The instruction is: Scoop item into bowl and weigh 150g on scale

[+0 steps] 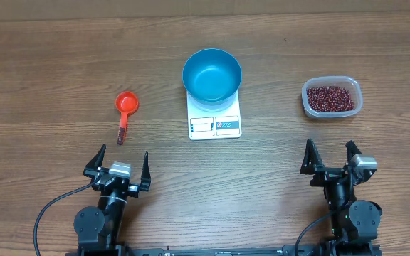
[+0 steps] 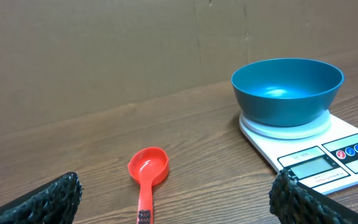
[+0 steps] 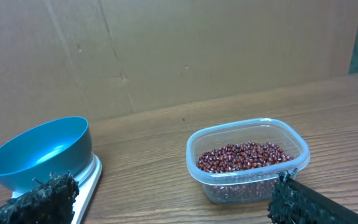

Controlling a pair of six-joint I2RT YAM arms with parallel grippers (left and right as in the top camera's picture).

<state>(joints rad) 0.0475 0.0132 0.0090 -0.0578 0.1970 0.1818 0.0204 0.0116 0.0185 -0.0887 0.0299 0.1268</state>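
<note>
An empty blue bowl (image 1: 212, 74) (image 2: 287, 90) (image 3: 39, 152) stands on the white scale (image 1: 216, 121) (image 2: 328, 155) at the table's middle. Dark red-brown beans (image 1: 329, 98) (image 3: 244, 155) fill a clear plastic tub (image 1: 332, 97) (image 3: 247, 160) at the right. A red scoop (image 1: 125, 110) (image 2: 148, 174) lies flat to the left of the scale, handle toward me. My left gripper (image 1: 124, 161) (image 2: 179, 202) sits open near the front edge, just short of the scoop's handle. My right gripper (image 1: 329, 154) (image 3: 173, 202) is open too, short of the tub, nothing between its fingers.
The wooden table (image 1: 48, 78) ends at a brown cardboard wall (image 2: 104, 50) at the back. Black cables (image 1: 52, 206) trail from the arm bases along the front edge.
</note>
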